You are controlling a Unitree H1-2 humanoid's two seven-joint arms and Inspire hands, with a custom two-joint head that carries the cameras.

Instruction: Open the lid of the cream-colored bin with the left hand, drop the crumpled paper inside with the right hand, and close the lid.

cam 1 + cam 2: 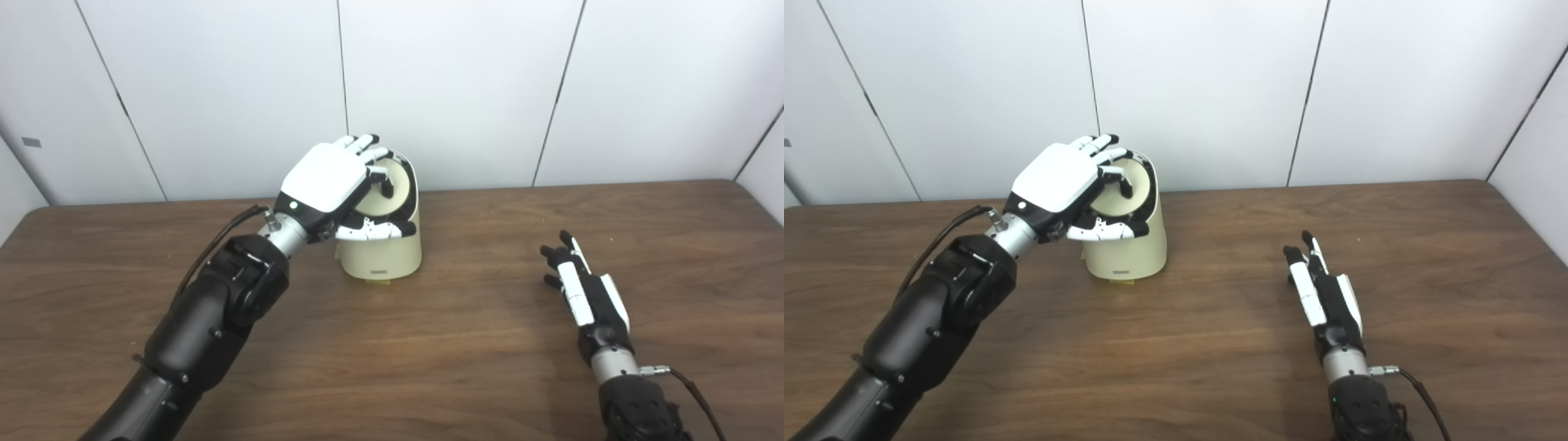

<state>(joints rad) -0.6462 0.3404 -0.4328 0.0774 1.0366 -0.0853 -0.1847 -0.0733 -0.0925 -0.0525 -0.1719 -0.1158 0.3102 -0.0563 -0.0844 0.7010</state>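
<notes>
LEFT EYE VIEW
- Cream-colored bin (383, 254): centre of frame, slightly left, upright on brown wood table (465, 343), near the back wall panels. Small yellowish tab at its base front; can't tell what it is.
- Lid (392, 187): round, dark-rimmed, at top of bin, tilted w/ its face toward camera. Looks part-open or swinging; exact angle hard to read.
- Left hand (334, 184): upper centre-left, arm entering from bottom left. White back of hand up, fingers curled over the lid rim, thumb across the bin front just below the lid. Grasping the lid.
- Right hand (585, 288): lower right, arm from bottom edge. Held above table well apart from bin, fingers straight and pointing up-frame, nothing in it: released.
- Crumpled paper: not seen anywhere on table or in either hand.

RIGHT EYE VIEW
- Same layout, shifted left. Bin (1130, 251) centre-left; lid (1133, 184) under left hand (1059, 177); right hand (1323, 294) lower centre-right, empty.
- No paper here either.

STEP (judgement): paper prob. already inside, since right hand is empty and idle; lid handling is the step in hand, likely opening.
NEXT: left hand to swing lid up and open, then let go w/o tipping the light bin.
</notes>
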